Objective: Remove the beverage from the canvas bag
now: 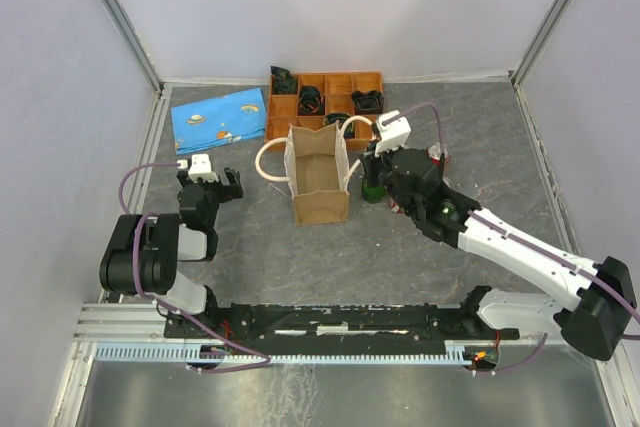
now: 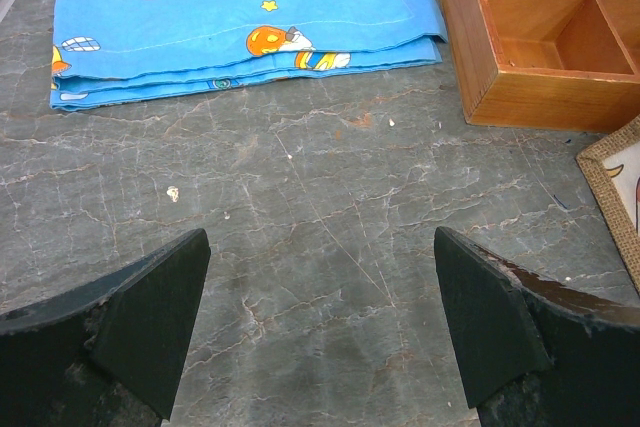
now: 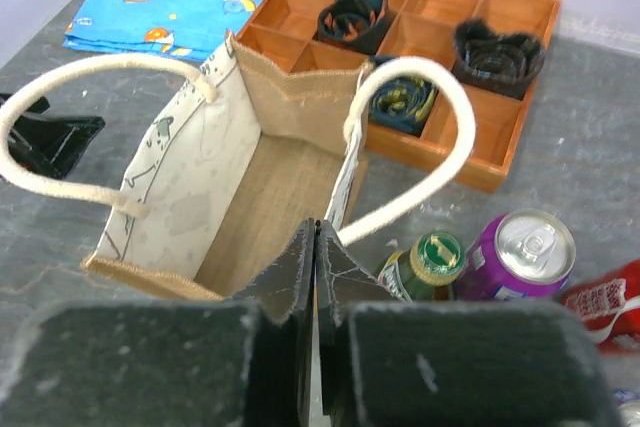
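Right wrist view: right gripper (image 3: 315, 235) jaws sitting pressed together, gripping nothing. Just beyond tips, boxy tan-brown canvas bag (image 3: 290, 97) with cream loop handles standing upright, mouth gaping. Green capped beverage bottle (image 3: 432, 262) and purple can (image 3: 522, 250) standing outside, beside bag. Left gripper (image 2: 320, 317) jaws hanging wide apart over grey marbled table (image 2: 320, 197).

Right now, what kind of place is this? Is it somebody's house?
Probably a robot lab booth, not a house. A left arm and a right arm are bolted to a rail at the near edge of a grey table, and plain pale walls box it in.
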{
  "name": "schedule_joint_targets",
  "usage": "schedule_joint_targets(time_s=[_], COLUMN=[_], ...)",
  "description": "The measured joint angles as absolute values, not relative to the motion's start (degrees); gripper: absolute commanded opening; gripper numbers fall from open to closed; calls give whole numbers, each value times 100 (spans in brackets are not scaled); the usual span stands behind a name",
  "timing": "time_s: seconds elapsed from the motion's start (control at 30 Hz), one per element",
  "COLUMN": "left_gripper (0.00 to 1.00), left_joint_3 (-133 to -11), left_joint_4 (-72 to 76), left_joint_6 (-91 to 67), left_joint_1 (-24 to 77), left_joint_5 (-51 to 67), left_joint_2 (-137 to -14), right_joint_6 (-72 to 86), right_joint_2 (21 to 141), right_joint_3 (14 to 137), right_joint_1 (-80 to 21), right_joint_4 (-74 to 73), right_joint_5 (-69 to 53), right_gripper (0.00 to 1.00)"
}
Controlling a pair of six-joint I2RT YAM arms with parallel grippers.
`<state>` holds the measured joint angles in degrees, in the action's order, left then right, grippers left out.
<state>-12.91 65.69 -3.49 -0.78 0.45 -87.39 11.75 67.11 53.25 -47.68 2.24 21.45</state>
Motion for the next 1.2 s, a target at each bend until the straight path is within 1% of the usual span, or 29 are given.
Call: schedule_joint_targets(time_s=[0.23, 0.4, 0.63, 0.83, 1.2], left_gripper=[99, 99, 99, 99, 99], left_joint_3=[-1291, -1291, -1291, -1291, -1291], left_joint_4=[6569, 6569, 6569, 6569, 6569], left_joint_6=[-349, -349, -349, -349, -349], left_joint_1=[-78, -78, -78, -78, -78], left_joint_5=[45, 45, 45, 45, 45], left_joint_2=[-8739, -8739, -8739, -8739, -8739], right_joint_6=[1402, 1660, 1909, 2036, 2034], right_joint_2=[6584, 6840, 7555, 8409, 8525], right_joint_3=[4845, 4591, 4582, 4692, 4869], right_joint_1=[-4790, -4790, -4790, -4790, -4790], right_joint_4=[-165, -408, -252, -34, 145], right_joint_5=[2169, 2130, 1973, 1686, 1645], right_gripper=[0, 0, 0, 0, 0])
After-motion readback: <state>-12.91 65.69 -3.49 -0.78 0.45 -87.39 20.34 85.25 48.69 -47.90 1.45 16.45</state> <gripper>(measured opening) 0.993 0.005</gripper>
